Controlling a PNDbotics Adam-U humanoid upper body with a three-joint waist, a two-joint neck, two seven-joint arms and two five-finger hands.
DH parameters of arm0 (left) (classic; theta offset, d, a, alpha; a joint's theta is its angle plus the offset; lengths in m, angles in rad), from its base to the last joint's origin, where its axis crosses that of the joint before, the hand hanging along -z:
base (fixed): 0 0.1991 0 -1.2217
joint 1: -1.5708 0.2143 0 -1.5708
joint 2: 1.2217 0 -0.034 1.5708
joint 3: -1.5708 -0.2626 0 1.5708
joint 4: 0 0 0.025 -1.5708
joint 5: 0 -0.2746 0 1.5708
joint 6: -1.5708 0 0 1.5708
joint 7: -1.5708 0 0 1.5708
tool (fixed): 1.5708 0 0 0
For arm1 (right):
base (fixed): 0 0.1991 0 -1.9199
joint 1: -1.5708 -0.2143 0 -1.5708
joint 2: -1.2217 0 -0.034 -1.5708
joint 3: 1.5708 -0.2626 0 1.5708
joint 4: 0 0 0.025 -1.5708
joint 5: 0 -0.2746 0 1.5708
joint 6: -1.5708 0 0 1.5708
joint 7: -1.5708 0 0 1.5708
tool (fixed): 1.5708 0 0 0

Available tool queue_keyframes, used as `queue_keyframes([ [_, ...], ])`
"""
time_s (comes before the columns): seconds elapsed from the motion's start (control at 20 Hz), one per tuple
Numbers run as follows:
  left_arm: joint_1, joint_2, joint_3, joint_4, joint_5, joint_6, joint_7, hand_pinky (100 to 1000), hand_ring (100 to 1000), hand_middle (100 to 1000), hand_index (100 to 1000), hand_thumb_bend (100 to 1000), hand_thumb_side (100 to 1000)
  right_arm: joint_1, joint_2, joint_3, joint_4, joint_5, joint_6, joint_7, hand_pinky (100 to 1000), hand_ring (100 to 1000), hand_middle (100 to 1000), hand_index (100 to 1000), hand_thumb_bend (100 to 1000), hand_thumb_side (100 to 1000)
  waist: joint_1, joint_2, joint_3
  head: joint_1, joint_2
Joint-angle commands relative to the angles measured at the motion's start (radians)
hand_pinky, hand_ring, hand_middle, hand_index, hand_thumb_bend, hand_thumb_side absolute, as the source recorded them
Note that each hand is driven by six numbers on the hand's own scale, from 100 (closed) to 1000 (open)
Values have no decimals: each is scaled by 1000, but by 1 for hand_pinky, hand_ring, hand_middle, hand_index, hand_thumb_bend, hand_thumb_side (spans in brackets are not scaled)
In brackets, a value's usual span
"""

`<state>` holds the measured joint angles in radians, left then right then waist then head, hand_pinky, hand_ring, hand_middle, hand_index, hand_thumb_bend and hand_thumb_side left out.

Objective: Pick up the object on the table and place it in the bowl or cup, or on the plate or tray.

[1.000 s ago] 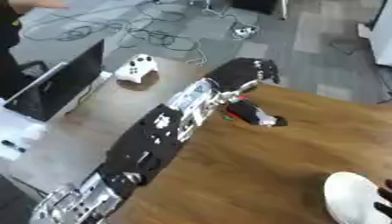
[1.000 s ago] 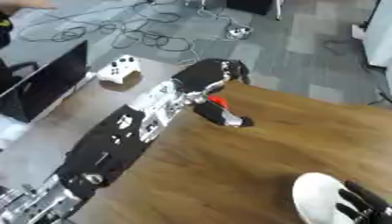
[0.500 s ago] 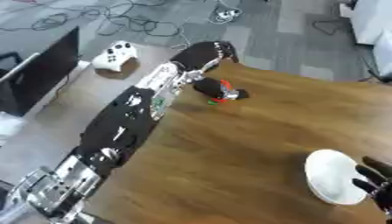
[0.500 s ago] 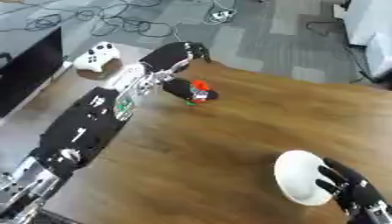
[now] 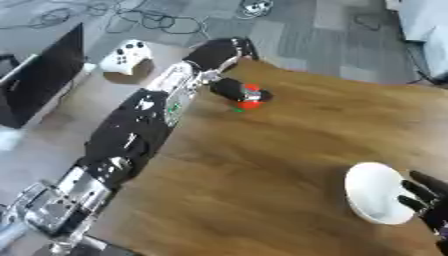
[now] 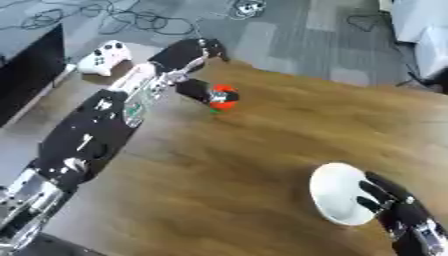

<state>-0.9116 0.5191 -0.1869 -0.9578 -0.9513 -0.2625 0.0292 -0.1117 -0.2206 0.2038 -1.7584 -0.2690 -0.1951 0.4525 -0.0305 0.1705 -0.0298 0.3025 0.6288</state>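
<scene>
A small red object with a bit of green lies near the far edge of the wooden table. My left arm stretches up the table's left side. My left hand is over the table's edge just beyond the object, and a dark part of it lies against the object's left side. Whether it holds the object is unclear. A white dish sits at the near right. My right hand rests open at the dish's right rim, fingers pointing up.
Off the table to the far left are a white game controller, a black screen and cables on the grey floor. Bare wood lies between the red object and the dish.
The whole picture has shifted, so the camera moved. My left hand stays beside the red object and my right hand stays at the dish.
</scene>
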Motion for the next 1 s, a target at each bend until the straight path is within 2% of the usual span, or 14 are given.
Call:
queue_keyframes([
  [0.05, -30, 34, 22, 17, -9, 4, 12, 714, 767, 773, 781, 617, 840, -13, -8, 1, -23, 0, -1, 4, 922, 953, 947, 931, 100, 860, 2, -8, -5, -12, -1],
  [0.6, -36, 41, 44, 62, -14, 8, 36, 714, 773, 775, 782, 605, 834, -20, -4, 1, -31, 14, -3, 11, 927, 956, 950, 933, 100, 866, 1, 33, -25, -26, 17],
  [1.0, -35, 56, 57, 62, 2, 21, 49, 710, 771, 773, 781, 600, 828, -23, -2, 0, -32, 21, -2, 12, 929, 957, 950, 934, 100, 870, 4, 49, -29, -30, 25],
])
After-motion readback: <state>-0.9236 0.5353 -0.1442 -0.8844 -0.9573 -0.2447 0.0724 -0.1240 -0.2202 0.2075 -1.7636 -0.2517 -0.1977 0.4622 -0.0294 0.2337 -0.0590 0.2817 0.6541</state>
